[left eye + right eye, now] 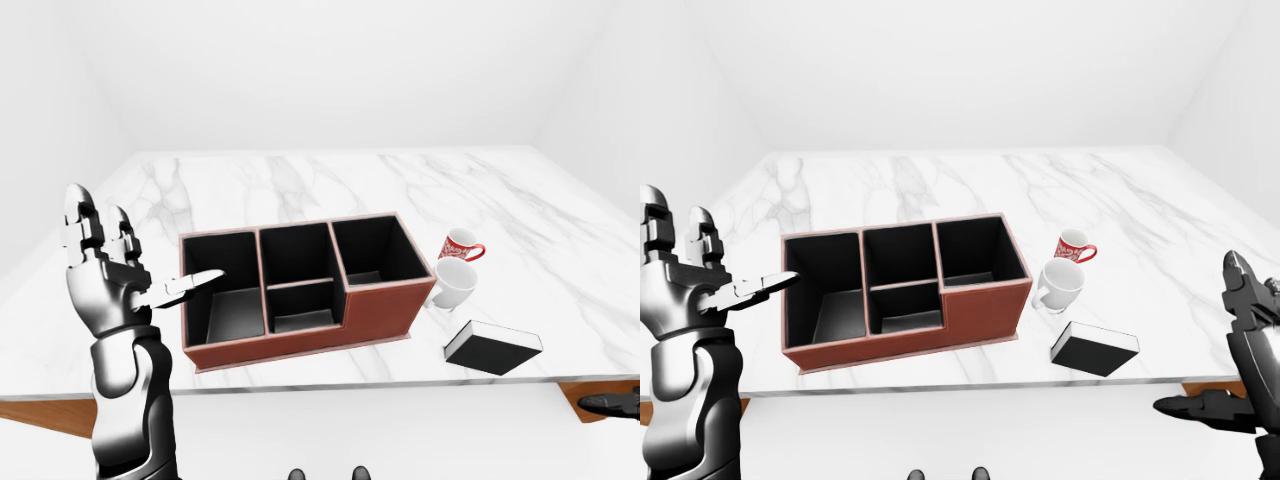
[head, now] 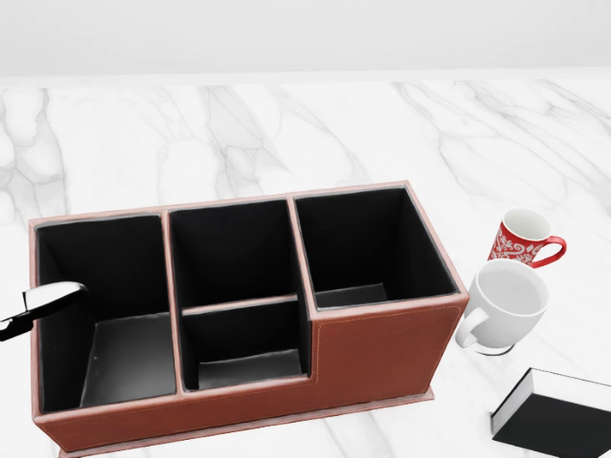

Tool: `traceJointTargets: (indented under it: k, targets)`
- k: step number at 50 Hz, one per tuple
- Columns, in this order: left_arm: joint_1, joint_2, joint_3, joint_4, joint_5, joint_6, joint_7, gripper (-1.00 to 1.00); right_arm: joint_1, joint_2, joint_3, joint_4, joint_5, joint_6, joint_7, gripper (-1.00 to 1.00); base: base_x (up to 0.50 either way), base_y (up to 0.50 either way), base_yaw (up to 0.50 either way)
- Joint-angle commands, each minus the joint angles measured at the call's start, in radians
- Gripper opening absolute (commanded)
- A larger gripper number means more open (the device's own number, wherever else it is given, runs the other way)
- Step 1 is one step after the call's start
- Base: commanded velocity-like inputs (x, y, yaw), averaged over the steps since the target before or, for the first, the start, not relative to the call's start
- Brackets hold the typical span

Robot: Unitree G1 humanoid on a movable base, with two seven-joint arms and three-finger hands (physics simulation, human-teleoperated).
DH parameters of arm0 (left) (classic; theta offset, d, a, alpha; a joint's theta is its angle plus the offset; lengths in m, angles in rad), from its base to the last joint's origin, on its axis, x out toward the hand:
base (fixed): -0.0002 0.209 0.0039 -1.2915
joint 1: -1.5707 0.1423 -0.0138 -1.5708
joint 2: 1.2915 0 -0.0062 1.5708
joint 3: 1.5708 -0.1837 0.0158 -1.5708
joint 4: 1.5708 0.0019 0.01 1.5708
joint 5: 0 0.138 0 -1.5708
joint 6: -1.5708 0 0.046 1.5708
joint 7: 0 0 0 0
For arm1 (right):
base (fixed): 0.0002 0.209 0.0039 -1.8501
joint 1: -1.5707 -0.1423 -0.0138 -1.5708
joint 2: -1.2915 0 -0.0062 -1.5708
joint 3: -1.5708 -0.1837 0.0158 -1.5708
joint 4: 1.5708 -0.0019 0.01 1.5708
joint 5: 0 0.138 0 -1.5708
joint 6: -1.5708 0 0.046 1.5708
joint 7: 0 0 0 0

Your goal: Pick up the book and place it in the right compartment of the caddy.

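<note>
I see no readable writing anywhere — the only marking is a white ornamental pattern on the red mug (image 2: 520, 239), too fine for me to make out as text.

The book (image 1: 493, 347) stands on its edge on the marble table (image 1: 330, 180), close to the table's lower edge in the left-eye view, black cover facing the near side and white pages showing along its top. It sits below and to the right of the white mug (image 2: 506, 305), apart from it, and near the right end of the caddy (image 2: 382, 355) without touching. The white mug stands just beside the caddy's right wall; the red mug is just above it in the view.

The caddy's right compartment (image 2: 368, 243) is open at the top with dark walls, and there is bare marble all round the book and across the upper half of the table.

My left hand (image 1: 105, 270) is raised beside the caddy's left end, fingers spread wide and holding nothing; one fingertip reaches over the left compartment — the head view shows only that tip at its left edge. My right hand (image 1: 1240, 350) appears properly only in the right-eye view, at the lower right and off the table edge, fingers apart and empty. The head view cuts the book at its bottom right corner.
</note>
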Motion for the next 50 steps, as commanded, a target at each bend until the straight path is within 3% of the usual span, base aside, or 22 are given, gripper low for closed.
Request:
traceJointTargets:
  k: [1,50]
  targets:
    - [0.002,-0.001,0.0,0.006,0.001,0.0,-0.002,1.0,-0.01,-0.013,0.053,0.139,-0.034,0.0,0.0,1.0,0.0,0.0,0.0]
    - [0.0,-0.002,-0.009,0.006,0.011,0.0,-0.001,1.0,-0.089,-0.141,0.244,0.522,0.006,0.0,0.0,1.0,0.0,0.0,0.0]
